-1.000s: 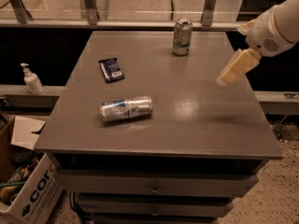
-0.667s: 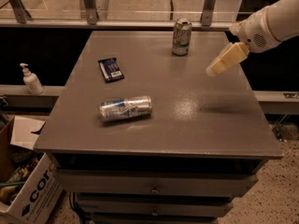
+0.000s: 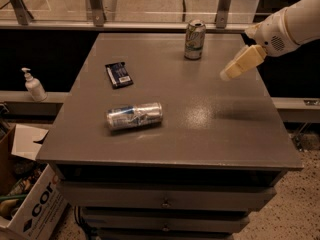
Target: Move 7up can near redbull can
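The 7up can (image 3: 194,39), pale green and white with a silver top, stands upright near the far edge of the grey table (image 3: 200,129). The redbull can (image 3: 134,116), slim silver and blue, lies on its side at the left front of the table. My gripper (image 3: 229,74) comes in from the right on a white arm and hangs above the table, to the right of the 7up can and a little nearer than it, holding nothing.
A flat dark blue packet (image 3: 119,74) lies on the table's left side. A white pump bottle (image 3: 33,84) stands on a ledge to the left. A cardboard box (image 3: 30,204) sits on the floor at lower left. Drawers are below the tabletop.
The gripper has moved left and farther back over the table, closer to the 7up can. The cans and the packet have not moved.
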You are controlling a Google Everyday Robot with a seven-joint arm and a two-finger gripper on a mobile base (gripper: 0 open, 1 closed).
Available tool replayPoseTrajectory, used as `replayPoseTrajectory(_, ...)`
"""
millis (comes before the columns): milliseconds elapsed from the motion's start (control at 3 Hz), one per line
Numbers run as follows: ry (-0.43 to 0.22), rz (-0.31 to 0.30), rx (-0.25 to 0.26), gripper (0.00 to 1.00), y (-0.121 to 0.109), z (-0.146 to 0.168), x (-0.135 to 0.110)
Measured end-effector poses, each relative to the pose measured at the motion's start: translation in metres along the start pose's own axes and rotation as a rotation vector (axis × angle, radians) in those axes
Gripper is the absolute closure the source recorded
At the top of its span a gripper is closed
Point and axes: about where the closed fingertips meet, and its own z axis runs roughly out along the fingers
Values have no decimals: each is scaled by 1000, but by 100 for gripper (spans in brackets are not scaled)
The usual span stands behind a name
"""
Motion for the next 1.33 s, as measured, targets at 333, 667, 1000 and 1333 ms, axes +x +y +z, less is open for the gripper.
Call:
replayPoseTrajectory(333, -46, 54, -4, 0, -1, 12, 5)
replayPoseTrajectory(667, -118, 167, -3, 0, -8, 42, 13)
replayPoseTrajectory(1000, -212, 302, 10, 0, -24, 77, 18)
replayPoseTrajectory(1333, -318, 399, 38, 0, -49, 106, 13)
